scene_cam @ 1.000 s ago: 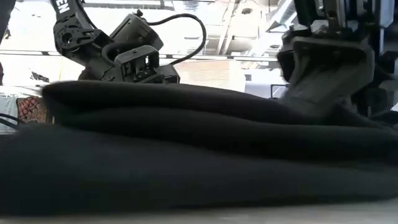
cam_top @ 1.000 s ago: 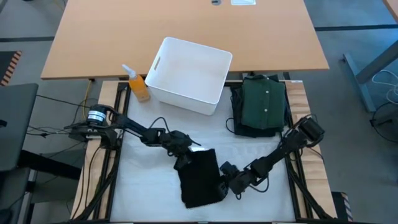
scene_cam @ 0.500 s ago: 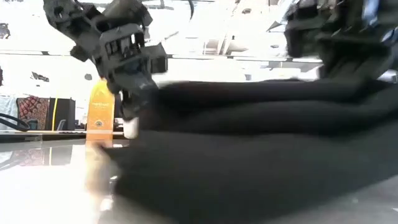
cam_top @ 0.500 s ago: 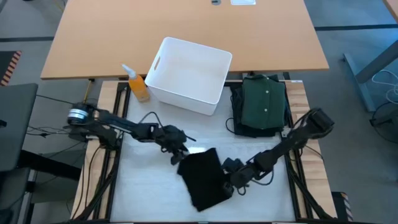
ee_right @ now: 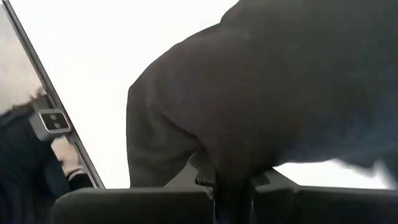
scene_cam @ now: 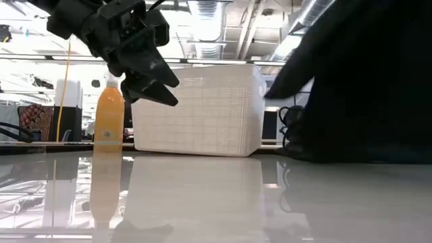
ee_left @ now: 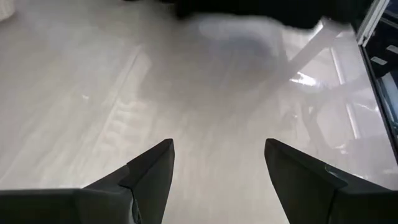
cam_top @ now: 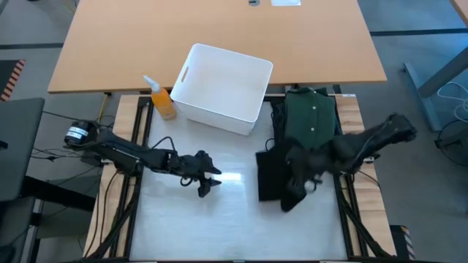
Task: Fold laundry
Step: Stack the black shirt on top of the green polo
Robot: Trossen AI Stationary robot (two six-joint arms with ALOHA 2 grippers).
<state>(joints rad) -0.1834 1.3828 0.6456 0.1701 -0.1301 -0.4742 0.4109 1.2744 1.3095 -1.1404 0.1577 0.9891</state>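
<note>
A folded black garment of the laundry hangs over the table's right half, with my right gripper shut on it. It fills the right of the low view as a black mass. A dark green buttoned shirt lies on top of a dark pile at the back right. My left gripper hovers open above the bare table middle, left of the garment, with nothing between its fingers. My right gripper pinches a bunched fold of the black garment between its two fingers, coming from above and slanting down. How many layers it has, I cannot tell. The garment hangs below the fingers, and in the low view its underside is off the table.
A white plastic bin stands at the back middle, with an orange spray bottle to its left. The white table top lies bare in front of and between the arms. A wooden table stands behind.
My right gripper has risen and gone toward the table's right and far side with the black garment. The garment lay folded near the table's middle and now hangs lifted beside the green shirt pile. My left gripper has risen and drawn back toward the left, still open.
</note>
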